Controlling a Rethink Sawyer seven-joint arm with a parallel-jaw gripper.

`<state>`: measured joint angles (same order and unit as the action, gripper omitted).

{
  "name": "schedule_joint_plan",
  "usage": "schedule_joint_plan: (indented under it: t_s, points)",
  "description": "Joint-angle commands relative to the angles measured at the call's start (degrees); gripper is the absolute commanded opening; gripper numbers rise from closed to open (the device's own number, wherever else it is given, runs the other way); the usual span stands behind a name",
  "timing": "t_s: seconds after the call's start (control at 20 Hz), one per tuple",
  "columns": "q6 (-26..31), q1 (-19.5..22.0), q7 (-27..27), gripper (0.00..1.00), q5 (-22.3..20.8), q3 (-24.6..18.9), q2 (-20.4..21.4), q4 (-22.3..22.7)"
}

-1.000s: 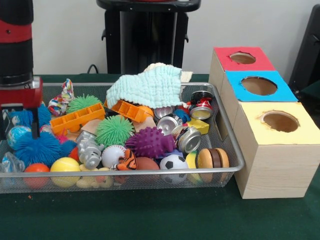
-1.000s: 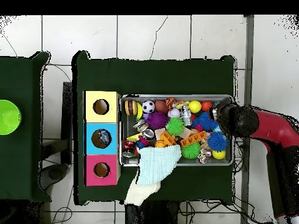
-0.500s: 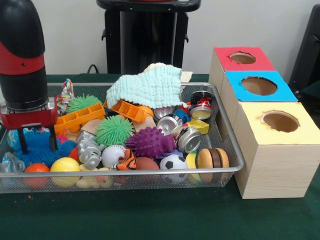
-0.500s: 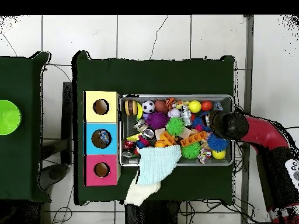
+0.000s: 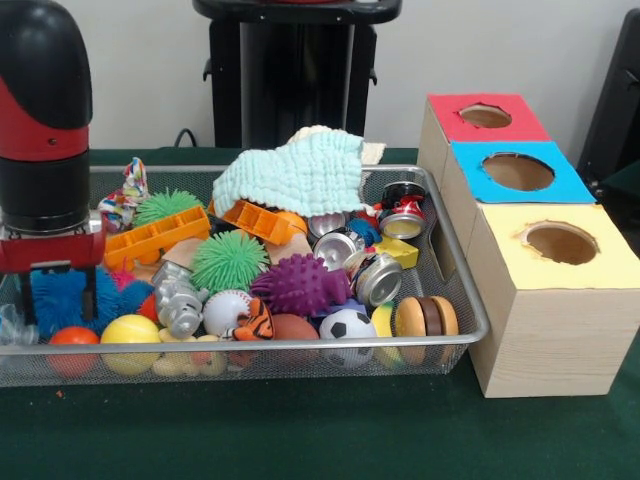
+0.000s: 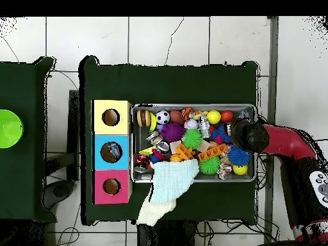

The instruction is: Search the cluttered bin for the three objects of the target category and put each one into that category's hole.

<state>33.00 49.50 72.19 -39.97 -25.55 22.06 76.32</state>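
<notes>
Low over the bin's (image 5: 470,322) left end in the front view, the gripper (image 5: 58,297) is hanging with fingers apart, straddling a blue spiky ball (image 5: 70,295), tight against the rim. A clear crumpled bottle (image 5: 10,327) is lying just beside it at the picture's edge. Toys are crowding everything; the blue hole (image 5: 517,171) is sitting well apart.

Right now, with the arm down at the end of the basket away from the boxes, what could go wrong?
1. The pincer hangs over a blue spiky ball, so it may close on that toy rather than the clear plastic bottle at the bin's corner.
2. The blue hole is at the opposite end, so a thin bottle could slip during the long carry over the clutter.
</notes>
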Motion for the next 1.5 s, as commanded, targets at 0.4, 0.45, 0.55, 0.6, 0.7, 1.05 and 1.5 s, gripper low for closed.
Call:
schedule_joint_plan:
  t_s: [0.4,0.45,0.55,0.6,0.7,1.05,1.5]
  points:
    - [4.2,-0.9,-5.1,1.0,-1.0,-0.4,5.9,0.6]
    - [4.6,-1.0,-5.2,1.0,-0.8,-0.5,6.2,0.5]
    - [4.7,-0.7,-5.4,1.0,-0.6,-0.6,6.4,0.8]
    - [4.2,-0.5,-5.5,1.0,-0.8,-0.8,6.0,0.7]
    - [2.7,0.3,-5.8,1.0,-1.1,-1.2,4.5,0.8]
    - [5.1,2.1,-6.3,1.0,2.2,-3.0,-4.7,-1.7]
    - [7.7,2.0,-6.6,1.0,4.0,-2.4,-3.0,-0.5]
